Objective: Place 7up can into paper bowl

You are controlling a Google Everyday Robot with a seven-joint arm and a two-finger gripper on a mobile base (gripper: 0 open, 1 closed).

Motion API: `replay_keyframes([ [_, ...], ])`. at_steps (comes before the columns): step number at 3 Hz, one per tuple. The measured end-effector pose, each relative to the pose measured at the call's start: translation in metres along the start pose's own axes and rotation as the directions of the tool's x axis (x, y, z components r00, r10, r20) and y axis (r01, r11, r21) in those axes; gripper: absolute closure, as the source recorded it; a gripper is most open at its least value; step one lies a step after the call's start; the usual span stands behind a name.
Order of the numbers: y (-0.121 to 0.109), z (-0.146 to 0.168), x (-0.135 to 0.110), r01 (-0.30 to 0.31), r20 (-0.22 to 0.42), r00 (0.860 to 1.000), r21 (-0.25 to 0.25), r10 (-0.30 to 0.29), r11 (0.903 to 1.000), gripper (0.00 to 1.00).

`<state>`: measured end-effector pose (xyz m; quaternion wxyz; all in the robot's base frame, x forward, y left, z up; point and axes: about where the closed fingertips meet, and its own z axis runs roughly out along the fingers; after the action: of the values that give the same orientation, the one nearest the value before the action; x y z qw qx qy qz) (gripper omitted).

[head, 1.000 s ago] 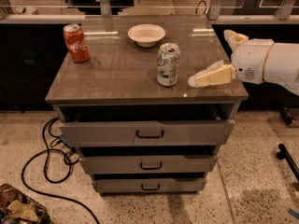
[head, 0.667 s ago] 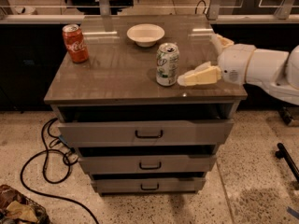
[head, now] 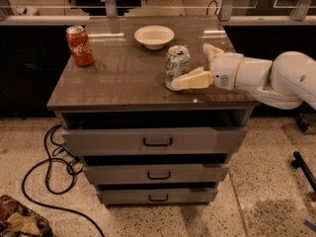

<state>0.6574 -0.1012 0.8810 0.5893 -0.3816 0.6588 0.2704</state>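
The 7up can (head: 176,65), whitish-silver with green markings, stands upright on the grey cabinet top (head: 118,78), right of centre. The paper bowl (head: 154,36), white and shallow, sits empty behind it near the back edge. My gripper (head: 191,65) reaches in from the right and is open. Its near finger (head: 195,80) lies across the can's lower front right, and its far finger (head: 212,51) is behind and to the right of the can. The can stands on the surface.
A red Coca-Cola can (head: 80,45) stands at the back left of the top. The cabinet has three drawers; the top drawer (head: 155,141) is pulled out a little. Black cables (head: 49,172) lie on the floor at the left. My white arm (head: 276,78) spans the right side.
My gripper has moved left, from clear of the can at the right edge to right up against it. The can and bowl have not moved.
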Motion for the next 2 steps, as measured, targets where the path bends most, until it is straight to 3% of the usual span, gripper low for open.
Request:
replay_keyframes([
  [1, -0.0023, 0.0240, 0.0033, -0.030, 0.023, 0.999, -0.023, 0.030, 0.9993, 0.16],
  [2, -0.0008, 0.0252, 0.0027, -0.028, 0.023, 0.999, -0.026, 0.029, 0.9993, 0.40],
])
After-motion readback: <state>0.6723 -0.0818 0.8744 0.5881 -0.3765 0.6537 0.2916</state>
